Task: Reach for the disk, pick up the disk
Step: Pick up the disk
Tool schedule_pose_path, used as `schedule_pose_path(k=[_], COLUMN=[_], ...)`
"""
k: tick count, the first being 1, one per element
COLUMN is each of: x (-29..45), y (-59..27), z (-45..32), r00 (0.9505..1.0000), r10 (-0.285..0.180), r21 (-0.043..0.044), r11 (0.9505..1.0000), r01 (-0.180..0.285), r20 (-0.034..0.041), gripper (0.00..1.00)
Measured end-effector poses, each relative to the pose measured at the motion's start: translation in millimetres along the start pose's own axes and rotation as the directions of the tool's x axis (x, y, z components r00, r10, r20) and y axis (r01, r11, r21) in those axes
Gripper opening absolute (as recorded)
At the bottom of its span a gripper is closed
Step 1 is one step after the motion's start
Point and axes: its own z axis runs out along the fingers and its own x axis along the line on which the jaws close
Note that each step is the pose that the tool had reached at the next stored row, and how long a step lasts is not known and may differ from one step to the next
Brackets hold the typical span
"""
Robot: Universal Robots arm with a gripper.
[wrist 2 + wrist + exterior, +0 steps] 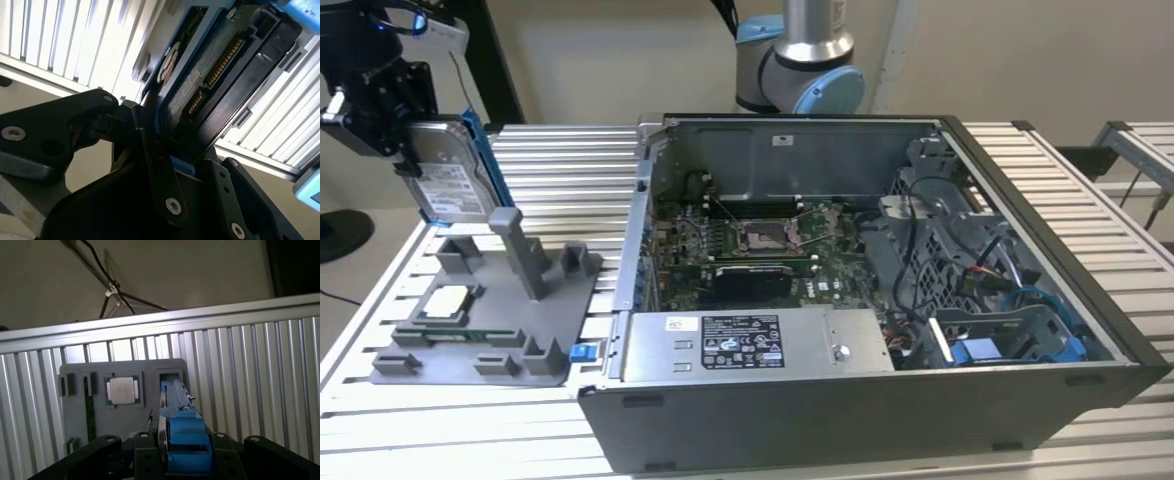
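The end effector (pixel 408 140) pinches the disk (pixel 451 180) upright over the grey fixture (pixel 494 330), near the desk's (pixel 560 160) edge at the exterior view's left.

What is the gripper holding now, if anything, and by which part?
The gripper holds the disk upright, clamped at the disk's upper end.
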Motion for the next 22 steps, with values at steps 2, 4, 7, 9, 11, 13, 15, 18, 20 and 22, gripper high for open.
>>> schedule_pose_path(k=[2, 4, 7, 9, 11, 13, 15, 18, 20, 22], x=[0.0, 0.0, -0.1, -0.1, -0.1, -0.1, -0.1, -0.2, -0.2, -0.2], y=[0.1, 0.2, 0.2, 0.3, 0.4, 0.4, 0.5, 0.6, 0.7, 0.8], z=[-3.0, -6.1, -11.0, -14.1, -17.2, -20.3, -23.4, -28.5, -32.6, -37.1], r00=[1.0, 1.0, 1.0, 1.0, 1.0, 1.0, 1.0, 1.0, 1.0, 1.0], r10=[0.0, 0.0, 0.0, 0.0, 0.0, 0.0, 0.0, 0.0, 0.0, 0.0], r21=[0.0, -0.0001, 0.0, 0.0, -0.0001, 0.0, 0.0, -0.0001, 0.0, 0.0], r11=[1.0, 1.0, 1.0, 1.0, 1.0, 1.0, 1.0, 1.0, 1.0, 1.0], r01=[0.0, 0.0, 0.0, 0.0, 0.0, 0.0, 0.0, 0.0, 0.0, 0.0], r20=[0.0, -0.0001, 0.0, 0.0, -0.0001, 0.0, 0.0, -0.0001, 0.0, 0.0], gripper=[0.0, 0.0, 0.0, 0.0, 0.0, 0.0, 0.0, 0.0, 0.0, 0.0])
